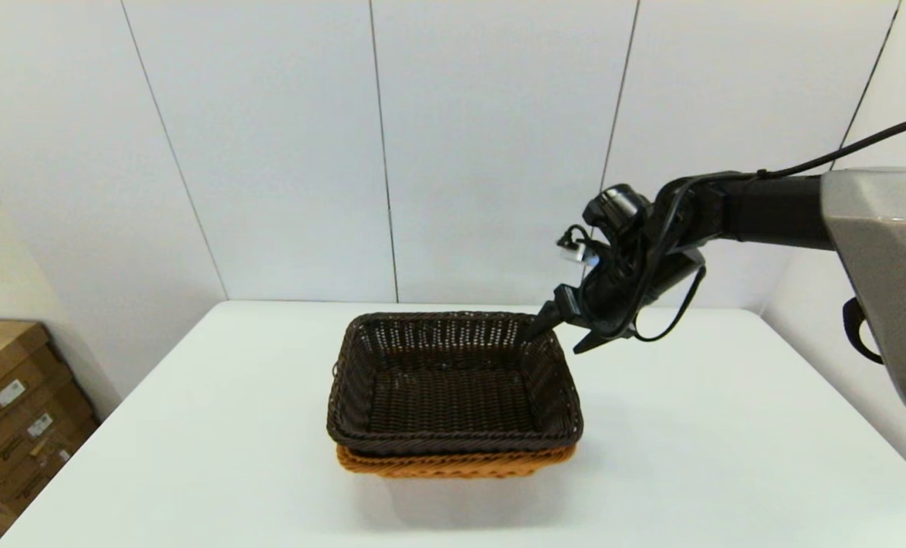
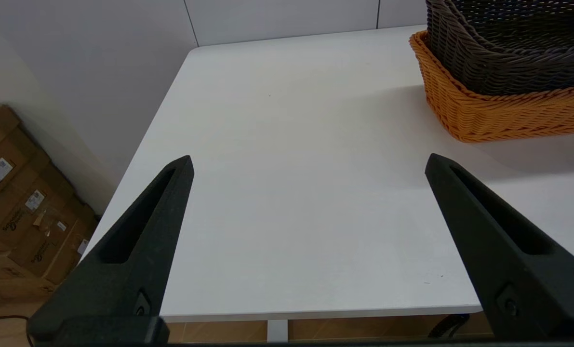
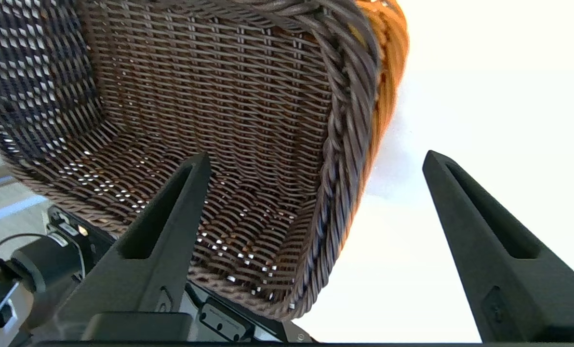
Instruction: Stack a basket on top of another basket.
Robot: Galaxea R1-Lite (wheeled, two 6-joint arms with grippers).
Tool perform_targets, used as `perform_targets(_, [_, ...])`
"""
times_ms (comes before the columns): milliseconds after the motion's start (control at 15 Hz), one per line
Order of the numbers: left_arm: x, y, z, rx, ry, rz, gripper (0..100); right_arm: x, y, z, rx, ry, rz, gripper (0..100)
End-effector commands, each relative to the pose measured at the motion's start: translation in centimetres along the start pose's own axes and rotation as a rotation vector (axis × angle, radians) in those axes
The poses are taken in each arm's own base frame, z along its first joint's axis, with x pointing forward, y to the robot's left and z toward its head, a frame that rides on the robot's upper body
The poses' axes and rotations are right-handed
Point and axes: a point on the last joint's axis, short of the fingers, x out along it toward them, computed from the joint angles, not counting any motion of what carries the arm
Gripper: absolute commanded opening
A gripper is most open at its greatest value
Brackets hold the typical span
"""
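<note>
Where the stack sits: the dark brown basket (image 1: 453, 380) rests nested inside the orange-tan basket (image 1: 456, 462), at the centre of the head view, on the white bench (image 1: 194, 426).
Dark basket, long axis: it runs left to right across the head view, short sides at left and right, open mouth facing up.
Dark basket, seating: its braided rim stands above the orange rim; only a thin orange band shows under its near edge and near corners.
Orange-tan basket, long axis: it lies the same way as the dark one, left to right, bottom on the bench.
Left wrist view of the stack: a corner of the orange-tan basket (image 2: 503, 115) shows at upper right of the frame with the dark brown basket (image 2: 508, 48) sitting in it.
Right pincer (image 1: 555, 335): it reaches in from the right of the head view and hangs at the far right corner of the dark basket, fingers spread wide, gripping nothing.
Right pincer, straddle: in its wrist view one finger (image 3: 161, 236) is over the dark weave inside the basket, the other finger (image 3: 484, 241) is outside over the bench, with the rim (image 3: 349, 144) between them.
Contact: whether a fingertip touches the rim cannot be told.
Left pincer (image 2: 308, 161): fingers wide apart and holding nothing, over bare bench, well apart from the baskets; out of the head view.
Beside the bench: cardboard boxes (image 1: 11, 411) at lower left of the head view.
</note>
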Motion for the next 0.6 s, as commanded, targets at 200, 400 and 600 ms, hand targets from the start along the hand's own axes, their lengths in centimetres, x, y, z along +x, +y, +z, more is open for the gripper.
perform_targets(200, [0.0,0.0,0.0,0.000,0.002,0.000,100,-11.3,1.0,-1.5,-0.020,-0.225,0.016,100])
perform_targets(400, [0.0,0.0,0.0,0.001,0.002,0.000,100,-18.5,2.0,-5.6,-0.047,-0.319,0.002,100])
perform_targets(600, [0.0,0.0,0.0,0.000,0.002,0.000,100,-22.9,2.7,-10.7,-0.101,-0.365,-0.025,100])
